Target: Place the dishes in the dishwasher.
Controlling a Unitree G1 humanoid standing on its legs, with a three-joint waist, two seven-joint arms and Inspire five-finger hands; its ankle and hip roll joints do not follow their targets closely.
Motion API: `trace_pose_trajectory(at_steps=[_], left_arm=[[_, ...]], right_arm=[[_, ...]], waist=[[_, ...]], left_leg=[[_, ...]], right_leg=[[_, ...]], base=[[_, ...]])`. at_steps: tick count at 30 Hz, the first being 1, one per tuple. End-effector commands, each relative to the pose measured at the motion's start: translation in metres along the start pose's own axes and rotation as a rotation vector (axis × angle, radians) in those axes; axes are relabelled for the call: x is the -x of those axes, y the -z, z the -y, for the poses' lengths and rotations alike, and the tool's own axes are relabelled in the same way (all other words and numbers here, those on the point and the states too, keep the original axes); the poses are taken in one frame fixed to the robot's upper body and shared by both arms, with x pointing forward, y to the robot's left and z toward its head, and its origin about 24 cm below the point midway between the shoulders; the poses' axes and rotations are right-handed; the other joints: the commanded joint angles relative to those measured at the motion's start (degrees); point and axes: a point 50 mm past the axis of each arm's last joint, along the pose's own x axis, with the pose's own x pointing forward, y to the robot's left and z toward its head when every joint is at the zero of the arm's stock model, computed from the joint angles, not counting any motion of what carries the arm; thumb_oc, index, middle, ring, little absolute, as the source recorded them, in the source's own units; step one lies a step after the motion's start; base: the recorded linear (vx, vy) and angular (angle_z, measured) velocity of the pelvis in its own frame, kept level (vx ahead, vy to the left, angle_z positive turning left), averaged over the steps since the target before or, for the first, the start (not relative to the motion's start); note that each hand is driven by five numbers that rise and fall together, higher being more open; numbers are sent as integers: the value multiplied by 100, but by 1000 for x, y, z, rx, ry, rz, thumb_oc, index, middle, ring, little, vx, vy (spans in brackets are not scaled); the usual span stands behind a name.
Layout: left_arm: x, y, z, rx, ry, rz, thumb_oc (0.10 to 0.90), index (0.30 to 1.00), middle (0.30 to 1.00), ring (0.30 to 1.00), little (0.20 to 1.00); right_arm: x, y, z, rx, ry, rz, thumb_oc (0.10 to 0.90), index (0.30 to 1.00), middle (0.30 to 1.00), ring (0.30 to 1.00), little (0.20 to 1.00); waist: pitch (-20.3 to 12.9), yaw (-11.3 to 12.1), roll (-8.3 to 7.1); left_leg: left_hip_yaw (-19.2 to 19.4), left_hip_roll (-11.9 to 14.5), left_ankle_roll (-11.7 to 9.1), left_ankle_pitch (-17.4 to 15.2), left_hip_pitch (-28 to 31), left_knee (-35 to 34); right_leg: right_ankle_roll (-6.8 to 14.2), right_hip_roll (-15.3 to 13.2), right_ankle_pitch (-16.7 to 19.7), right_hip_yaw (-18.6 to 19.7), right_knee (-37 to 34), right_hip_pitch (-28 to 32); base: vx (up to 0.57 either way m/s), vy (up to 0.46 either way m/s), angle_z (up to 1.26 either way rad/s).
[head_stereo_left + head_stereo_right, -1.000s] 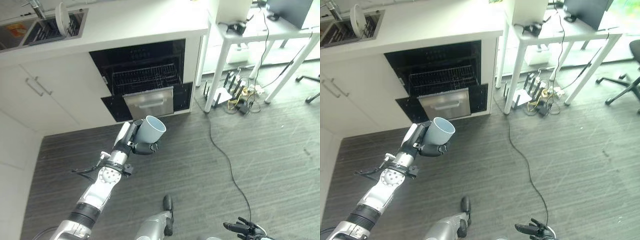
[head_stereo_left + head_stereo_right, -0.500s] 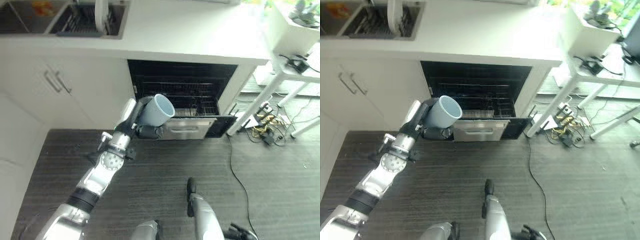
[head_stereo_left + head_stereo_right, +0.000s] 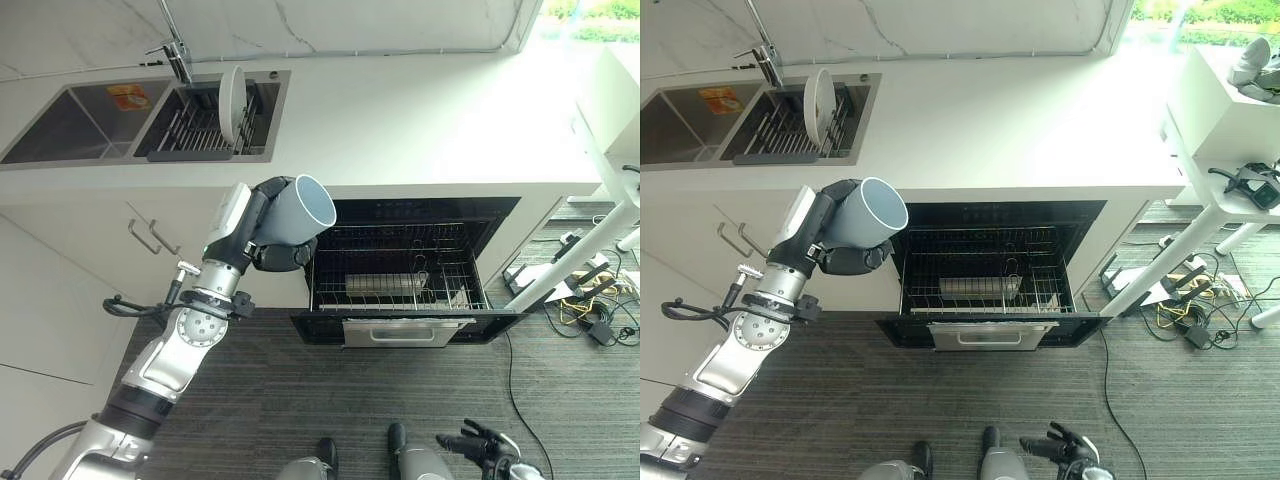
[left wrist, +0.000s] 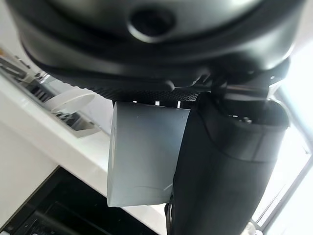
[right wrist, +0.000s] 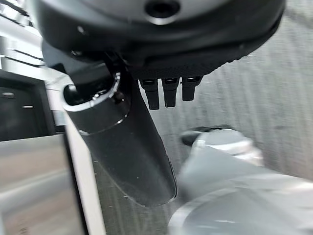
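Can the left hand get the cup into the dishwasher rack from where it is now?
Probably yes. The left hand holds the cup beside the pulled-out rack, whose door is open, with nothing between them.

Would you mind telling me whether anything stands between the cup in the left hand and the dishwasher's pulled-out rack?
Nothing visible does. The left hand holds the grey-blue cup in the air beside the open dishwasher. The wire rack is pulled out behind the upright drawer front, with open space between it and the cup.
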Motion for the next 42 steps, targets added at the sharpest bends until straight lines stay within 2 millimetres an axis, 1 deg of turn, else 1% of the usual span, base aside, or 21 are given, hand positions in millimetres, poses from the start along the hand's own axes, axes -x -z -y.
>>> trace_pose_trajectory(at_steps=[1,4,5,7,8,9,11,13,15,17,18,19,20,22,23,24,25,28,32,34,42], left_arm=[[-18,-34,-36,19,-197,196,400,300,300,300,300],[-18,-37,-33,29,-199,202,400,300,300,300,300],[-18,-39,-30,38,-193,207,400,300,300,300,300],[-18,-40,-29,45,-185,217,400,300,300,300,300],[-18,-40,-29,47,-181,215,400,300,300,300,300],[-17,-39,-30,44,-177,210,400,300,300,300,300],[-17,-37,-28,39,-165,213,400,300,300,300,300],[-21,-40,-24,42,-151,232,400,300,300,300,300],[-20,-40,-22,39,-136,226,400,300,300,300,300],[-19,-40,-21,35,-115,237,400,300,300,300,300],[-17,-39,-21,16,-115,238,400,300,300,300,300],[-17,-39,-21,7,-116,233,400,300,300,300,300],[-17,-38,-22,7,-117,225,400,300,300,300,300],[-19,-39,-26,8,-118,222,400,300,300,300,300],[-21,-39,-26,14,-114,218,400,300,300,300,300],[-21,-36,-24,1,-119,198,400,300,300,300,300],[-21,-33,-25,-3,-127,183,400,300,300,300,300],[-18,-24,-33,10,-161,130,400,300,300,300,300],[-9,-28,-32,28,-167,150,400,300,300,300,300],[-12,-37,-36,25,-184,173,400,300,300,300,300],[-15,-38,-36,41,-165,180,400,300,300,300,300]], right_arm=[[6,2,33,-19,93,-14,800,900,900,900,900],[7,0,36,-7,91,-13,800,900,900,900,900],[7,0,36,9,80,-13,800,900,900,900,900],[8,2,41,34,85,-15,800,900,900,900,900],[9,2,43,31,88,-20,800,900,900,900,900],[9,3,43,34,84,-25,800,900,900,900,900],[9,6,42,52,80,-29,800,900,900,900,900],[9,8,40,50,88,-23,800,900,900,900,900],[7,2,36,26,97,-19,800,900,900,900,900],[6,2,30,13,70,-4,800,900,900,900,900],[4,0,21,59,44,22,800,900,900,900,900],[3,-2,16,98,26,33,800,900,900,900,900],[2,-4,7,127,10,51,800,900,900,900,900],[1,-7,2,87,0,52,800,900,900,900,900],[1,-7,2,66,-1,50,800,900,900,900,900],[1,-1,3,68,0,31,800,900,900,900,900],[2,3,3,74,-1,15,800,900,900,900,900],[2,8,3,114,-3,-19,800,900,900,900,900],[4,7,15,95,43,-15,800,900,900,900,900],[6,4,29,75,71,-16,800,900,900,900,900],[6,1,24,41,31,37,800,900,900,900,900]], waist=[[-446,-63,-52],[-450,-43,-132],[-429,0,-267],[-289,26,-358],[-280,42,-334],[-293,52,-291],[-249,20,-230],[-204,-39,-151],[-259,-10,-53],[-328,-63,68],[-345,-72,130],[-332,-84,158],[-289,-79,192],[-227,-34,186],[-195,-46,151],[-194,-82,64],[-210,-88,20],[-253,13,-86],[-299,66,-127],[-330,4,-108],[-420,-71,-25]], left_leg=[[-139,-40,-247,-918,-206,785],[-77,-128,-259,-861,-98,785],[-30,-192,-289,-430,-7,851],[-22,-135,-302,-240,-738,2200],[-45,-201,-270,-318,-747,1991],[-74,-333,-193,-438,-598,1454],[128,-449,-138,-406,-462,785],[351,-437,-101,-445,-702,785],[126,-489,-16,-576,-730,785],[155,-351,23,-745,-625,785],[14,-337,71,-814,-547,785],[14,-294,103,-848,-479,785],[77,-177,159,-911,-406,785],[47,-94,182,-972,-365,785],[46,-78,189,-1007,-302,785],[36,-83,175,-1052,-201,785],[32,-55,157,-1073,-152,785],[202,153,4,-1082,-95,785],[272,501,-246,-979,-148,785],[227,712,-417,-845,-344,785],[232,802,-494,-815,-372,785]], right_leg=[[319,-33,-940,-55,425,-69],[277,-88,-954,-18,425,-79],[197,-151,-954,32,425,-56],[81,-97,-912,104,425,23],[103,-58,-913,129,425,29],[146,9,-920,183,425,26],[192,62,-949,184,425,104],[202,111,-968,134,425,182],[222,209,-1001,145,425,175],[218,303,-1046,-37,425,283],[201,436,-1025,-117,425,389],[238,437,-899,-231,425,398],[309,322,-694,-499,425,344],[356,106,-682,-640,425,265],[423,-62,-675,-534,425,178],[596,-349,-588,-171,425,104],[682,-484,-546,0,425,72],[732,-672,-640,-67,425,67],[663,-628,-798,-257,425,27],[582,-540,-867,-332,425,-57],[509,-487,-951,-413,425,36]], base=[[39,-60,-6],[57,-92,-5],[75,-189,-18],[76,-140,-14],[146,14,0],[165,91,1],[146,119,-14],[90,177,7],[91,231,7],[147,146,-43],[153,61,-46],[135,0,-23],[52,-61,-17],[33,-161,-16],[154,-375,-30],[217,-445,-22],[239,-470,-7],[151,-377,1],[91,-284,-13],[7,-223,11],[12,-11,4]])
